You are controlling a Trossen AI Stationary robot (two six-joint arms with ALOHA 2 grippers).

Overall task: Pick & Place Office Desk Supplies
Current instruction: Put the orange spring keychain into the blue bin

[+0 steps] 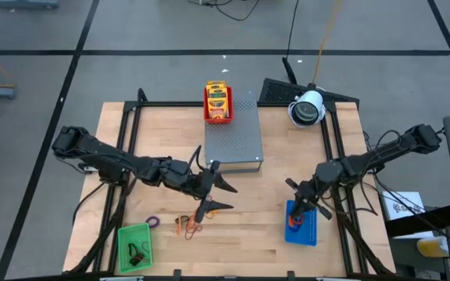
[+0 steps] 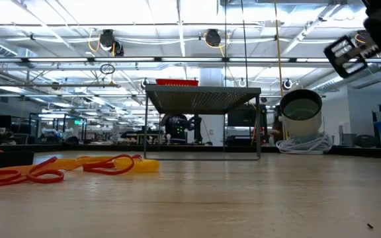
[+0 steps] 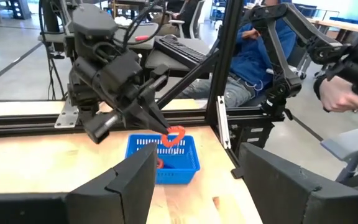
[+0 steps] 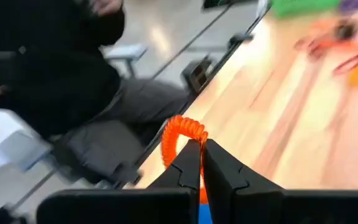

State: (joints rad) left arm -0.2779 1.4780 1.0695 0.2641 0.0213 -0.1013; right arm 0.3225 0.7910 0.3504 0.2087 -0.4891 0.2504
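Fingers, right gripper [image 4: 201, 163]: pressed nearly together on 1 orange coiled rubber-band loop [image 4: 180, 138], the coil standing up out of the tips. Location, high view: right gripper [image 1: 299, 204] at about 4 o'clock on the table, directly over the rectangular blue mesh tray [image 1: 309, 232]; the left wrist view shows the loop [image 3: 174, 136] hanging from the tips just above the tray's open basket [image 3: 189, 163], not yet resting in it. Key relation: tray lies straight below the held loop, so the coming move is judged a short descent or a plain release, no sideways travel. A red-orange item [image 3: 159, 163] already lies in that tray. Fingers, left gripper [image 1: 217, 195]: spread wide, holding nothing, at about 6 o'clock, pointing toward the table's right side. Nearest loose stock: a tangle of orange and red scissors-like tools [image 1: 187, 225] on the bare wood just to the gripper's 7 o'clock, left arm clearly the nearer; the tangle's long axis cannot be told. 1 purple loop [image 1: 153, 222] sits further toward 8 o'clock, beside the square green mesh tray [image 1: 123, 236], which holds small dark clip-like pieces [image 1: 137, 253]. Yellow-and-green crayon-like packets [image 1: 218, 98] stand in a red mesh tray [image 1: 207, 112] on the grey perforated metal box [image 1: 234, 136], at 12 o'clock.
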